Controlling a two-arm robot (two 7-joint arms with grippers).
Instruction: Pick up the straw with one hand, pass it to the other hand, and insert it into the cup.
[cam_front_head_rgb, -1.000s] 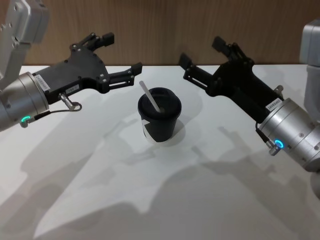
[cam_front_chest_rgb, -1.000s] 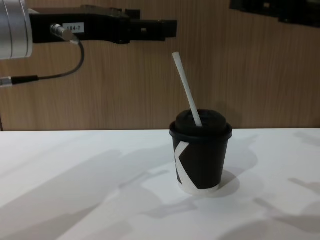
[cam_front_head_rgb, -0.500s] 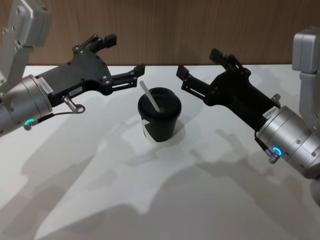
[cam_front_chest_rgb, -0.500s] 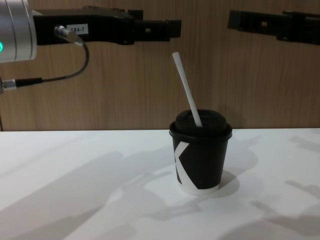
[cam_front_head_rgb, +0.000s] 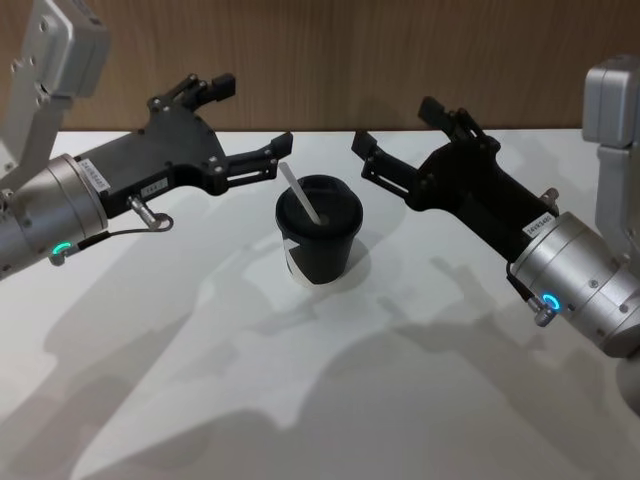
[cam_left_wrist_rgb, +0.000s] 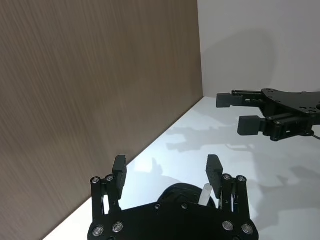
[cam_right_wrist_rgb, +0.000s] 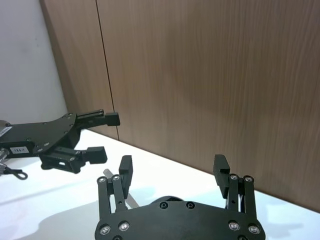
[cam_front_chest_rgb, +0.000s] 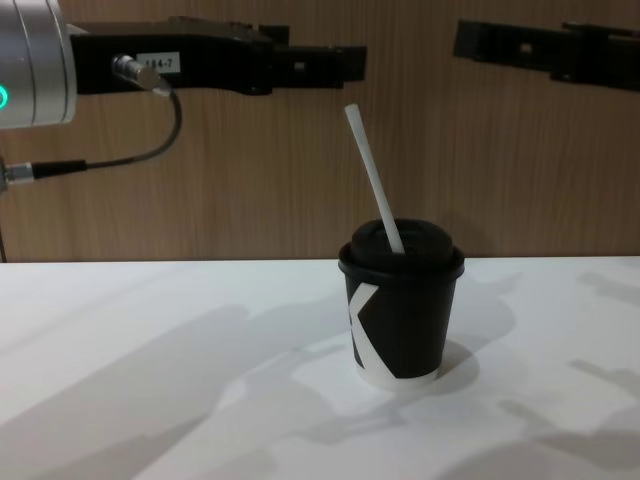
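The left gripper (cam_front_head_rgb: 248, 118) has edged nearer; both it and the right gripper (cam_front_head_rgb: 398, 128) gape empty, the straw (cam_front_head_rgb: 298, 192) in the cup (cam_front_head_rgb: 319, 240) at its five o'clock.

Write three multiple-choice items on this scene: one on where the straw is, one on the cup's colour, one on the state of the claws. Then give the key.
1. Where is the straw?
A. Lying flat on the table
B. Standing in the cup's lid, leaning toward the robot's left
C. Held in the right claw

2. What colour is the cup?
A. Black with a white mark
B. Plain red
C. Clear

3. In what state are the left claw and the right claw?
A. Both shut on the straw
B. Left shut, right open
C. Both open and holding nothing

Key: 1 B, the chest view shows the straw rising from the lid at a tilt. 2 A, a white K-like mark sits on the black wall. 3 C, both wrist views show spread fingers with nothing between them.
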